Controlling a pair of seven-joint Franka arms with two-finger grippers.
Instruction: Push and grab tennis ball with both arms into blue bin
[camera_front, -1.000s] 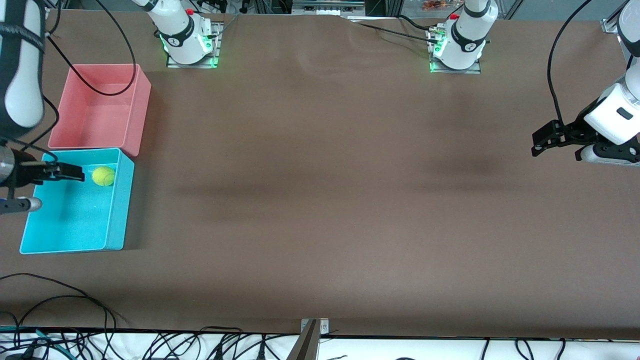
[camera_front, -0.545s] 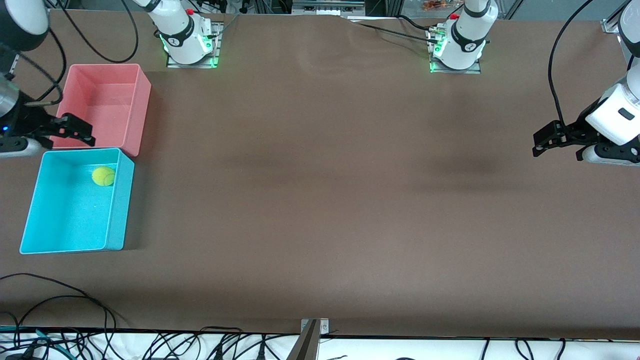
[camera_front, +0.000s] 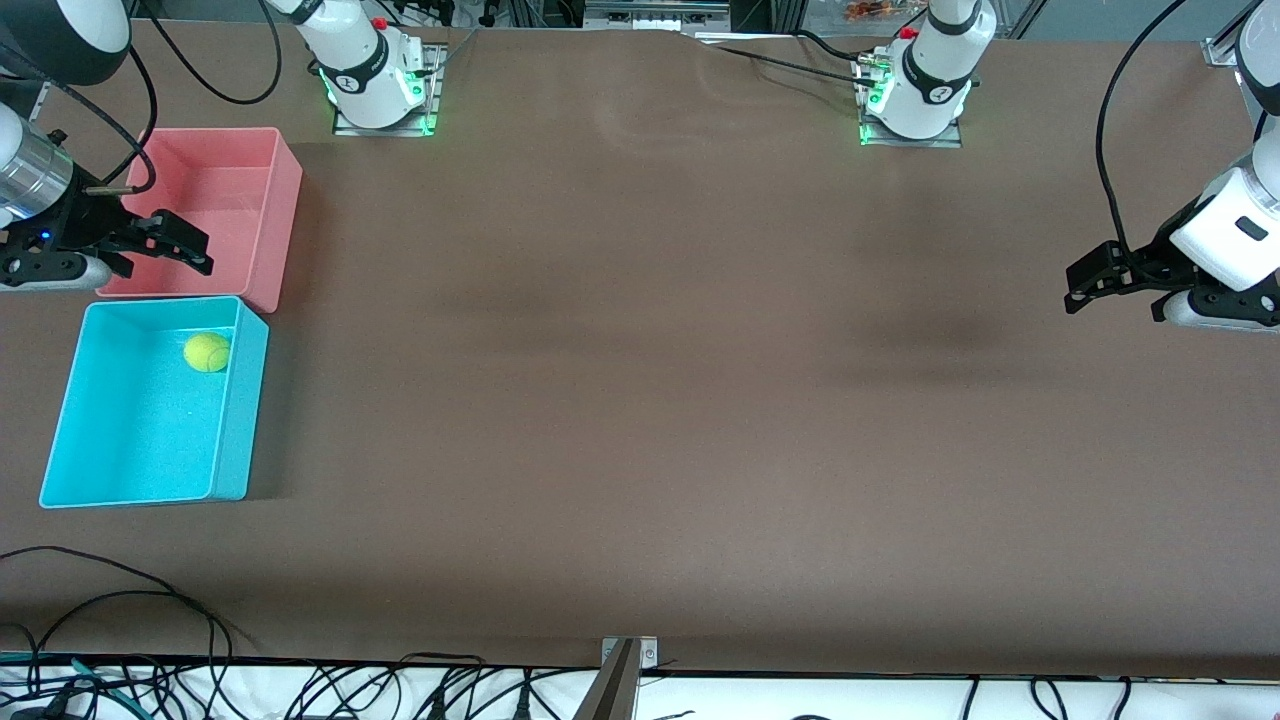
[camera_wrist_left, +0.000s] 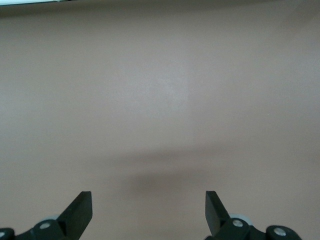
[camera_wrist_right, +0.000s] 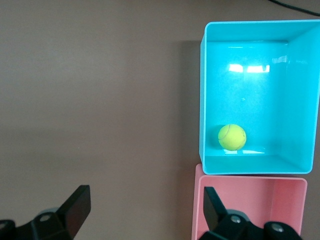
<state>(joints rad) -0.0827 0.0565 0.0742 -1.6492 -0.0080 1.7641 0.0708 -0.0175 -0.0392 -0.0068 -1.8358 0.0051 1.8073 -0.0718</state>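
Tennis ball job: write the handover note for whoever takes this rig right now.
Right gripper: open, empty, over the pink bin.
Left gripper: open, empty, waiting over bare table at the left arm's end.
Tennis ball: inside the blue bin, in the corner nearest the pink bin and the table's middle, touching neither gripper.
The blue bin stands beside the pink bin, nearer the front camera.
Done: ball is in the blue bin.
Left: nothing apparent for the ball; probably just park both arms.
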